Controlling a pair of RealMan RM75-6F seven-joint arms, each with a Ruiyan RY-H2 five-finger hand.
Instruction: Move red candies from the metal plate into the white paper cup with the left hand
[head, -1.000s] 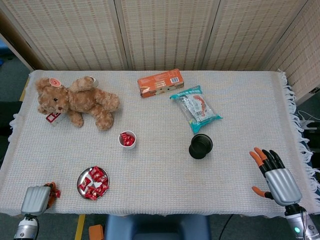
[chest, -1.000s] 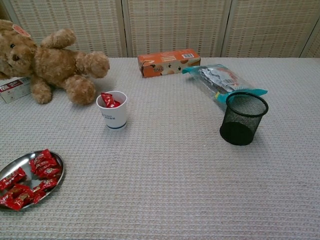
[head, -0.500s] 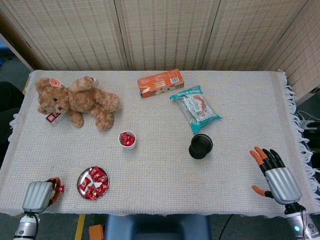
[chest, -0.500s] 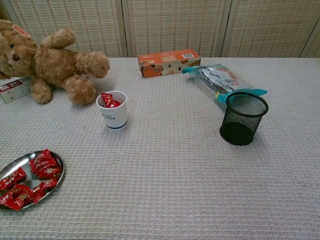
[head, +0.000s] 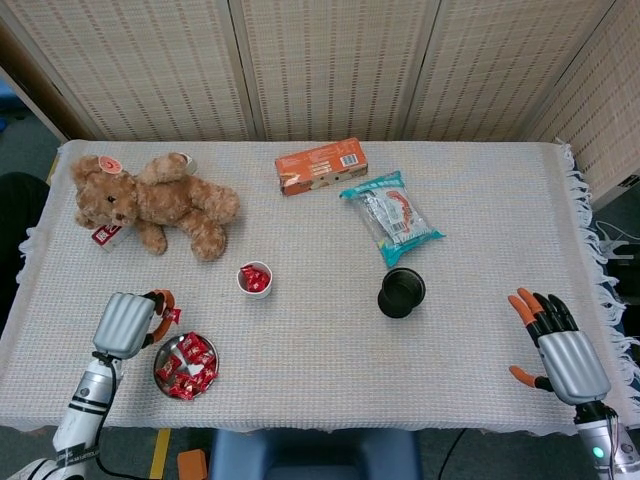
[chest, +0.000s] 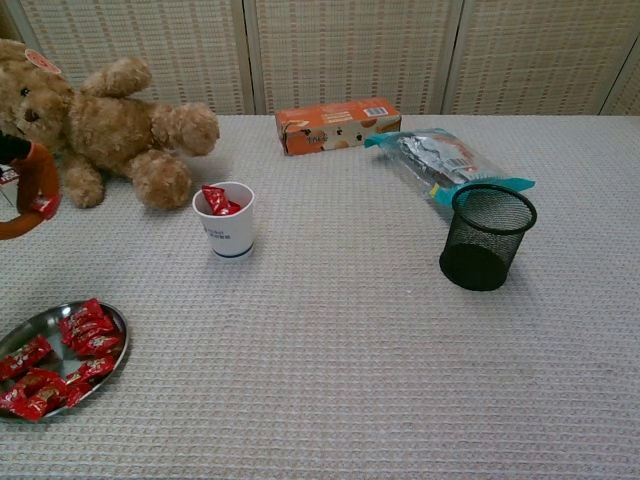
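Note:
The metal plate (head: 213, 375) (chest: 35, 325) near the front left holds several red candies (head: 190, 362) (chest: 85, 330). Farther in stands the white paper cup (head: 255, 281) (chest: 228, 228) with red candies (chest: 215, 200) inside. My left hand (head: 130, 322) hovers just left of and above the plate. Its orange fingers (chest: 35, 175) pinch one red candy (head: 172, 316) (chest: 42, 206). At the table's front right edge my right hand (head: 562, 352) hovers, fingers spread, holding nothing. The chest view does not show it.
A teddy bear (head: 155, 205) lies at the back left, behind the cup. An orange box (head: 321, 165) and a snack bag (head: 392, 218) sit at the back centre. A black mesh cup (head: 401, 292) (chest: 487, 236) stands right of the paper cup.
My left hand has risen from the front left table edge and moved inward to beside the plate, carrying a red candy; it now shows in the chest view. The right hand barely shifted.

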